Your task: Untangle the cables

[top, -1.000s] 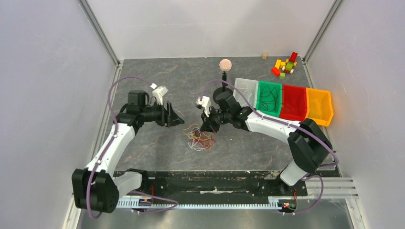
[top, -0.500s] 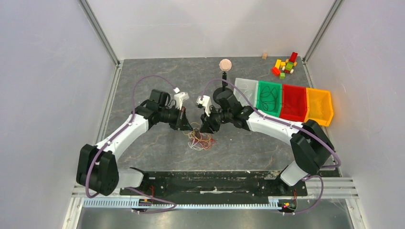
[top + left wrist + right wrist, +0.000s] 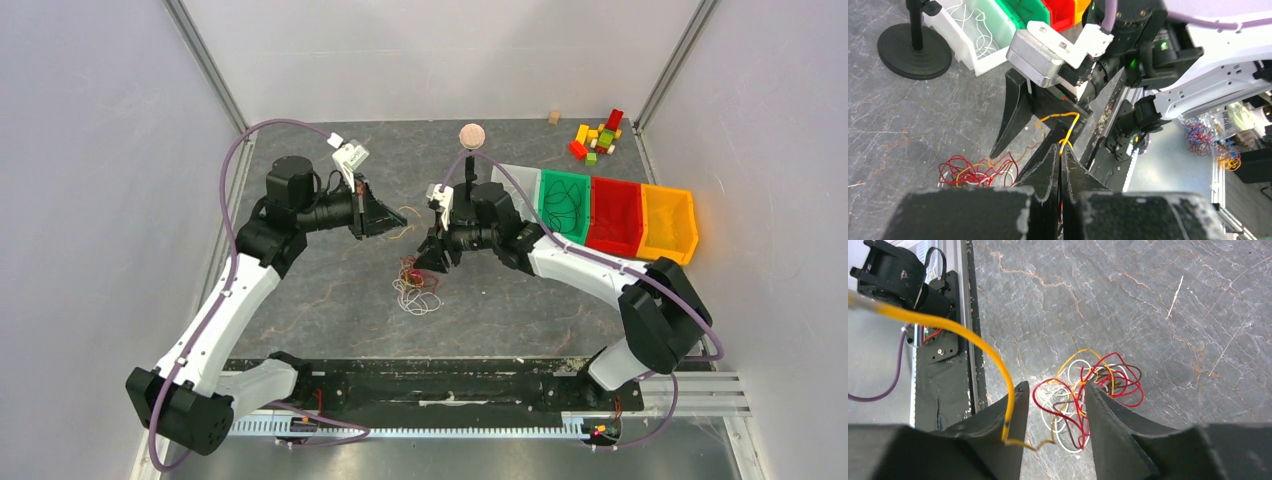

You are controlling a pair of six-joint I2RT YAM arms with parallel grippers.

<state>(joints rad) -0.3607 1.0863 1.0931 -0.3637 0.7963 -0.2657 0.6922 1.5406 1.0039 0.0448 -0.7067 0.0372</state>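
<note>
The cables lie as a small tangle of red, white, orange and dark strands on the grey tabletop, also seen as loops in the left wrist view and the right wrist view. My left gripper is raised up and left of the tangle. It is shut on one orange strand that runs back toward the pile. My right gripper hovers well above the tangle with its jaws open. The orange strand drapes over its left finger.
Four bins stand at the right: white, green with a dark cable inside, red and orange. A black stand with a pink ball rises behind the right arm. Coloured blocks lie at the back right corner.
My left gripper reached the tangle, shut on an orange strand and drew back up and left with it. My right gripper opened and rose slightly; the pile looks smaller.
</note>
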